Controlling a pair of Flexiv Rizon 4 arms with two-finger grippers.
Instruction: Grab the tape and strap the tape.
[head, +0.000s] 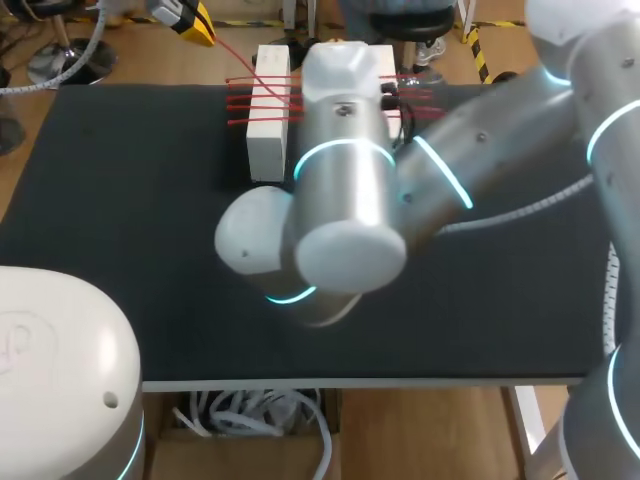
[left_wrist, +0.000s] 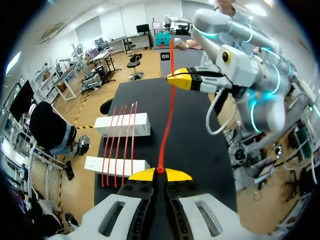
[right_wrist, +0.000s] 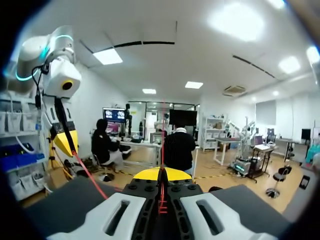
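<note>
Spanning two blocks (left_wrist: 122, 124) (left_wrist: 116, 165), five strands (left_wrist: 119, 145), one tape (left_wrist: 166, 125) pinched taut

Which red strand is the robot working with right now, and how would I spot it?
On the black table lie two white blocks bridged by several red strands. Beside them, the red tape is the lone strand touching neither block, stretched between the left end effector and the right end effector.

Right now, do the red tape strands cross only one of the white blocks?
No: in the left wrist view the red tape strands run across both the far white block and the near white block.
</note>
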